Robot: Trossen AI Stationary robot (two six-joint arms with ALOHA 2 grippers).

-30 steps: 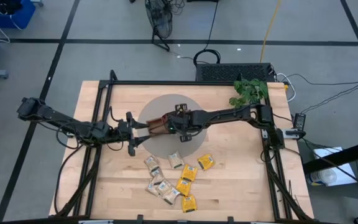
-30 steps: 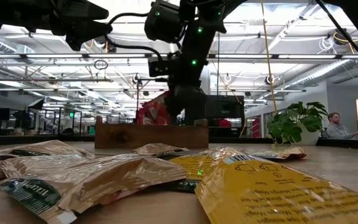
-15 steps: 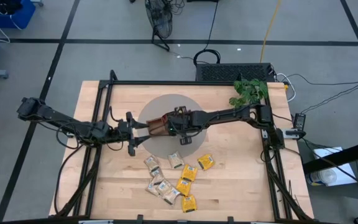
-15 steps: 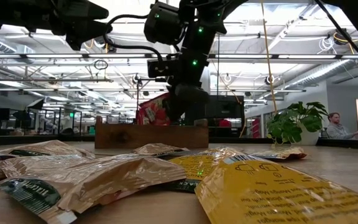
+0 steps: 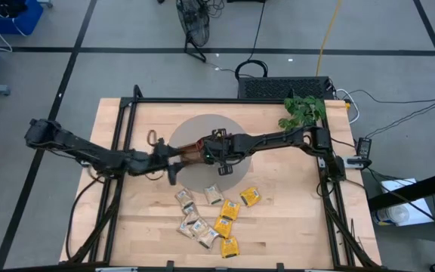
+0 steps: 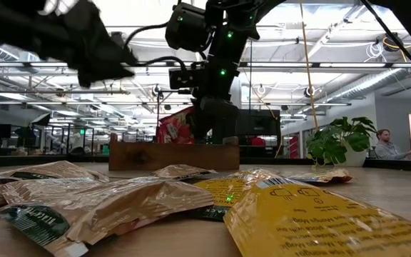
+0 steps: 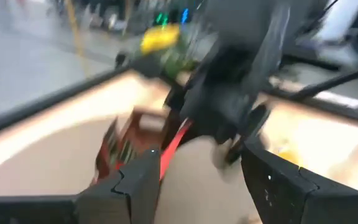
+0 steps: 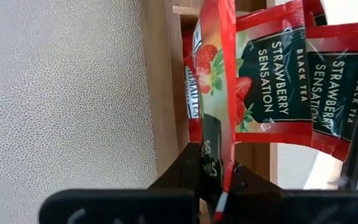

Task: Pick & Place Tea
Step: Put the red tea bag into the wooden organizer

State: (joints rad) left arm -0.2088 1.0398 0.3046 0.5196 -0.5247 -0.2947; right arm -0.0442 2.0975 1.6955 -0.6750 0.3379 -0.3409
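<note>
From above, the right gripper is over the wooden tray on the grey round mat, and the left gripper is just beside the tray's other end; the loose yellow and beige sachets lie in a group nearer the front edge of the table. In the low view the right gripper comes down from above with a red sachet standing on its edge over the tray, probably so that it can slide in between the others. In the left wrist view the left arm's fingers stand apart with nothing between them, looking toward the tray. In the right wrist view the jaws are closed on the edge of the red sachet, and other red strawberry sachets already stand in the compartment behind it.
</note>
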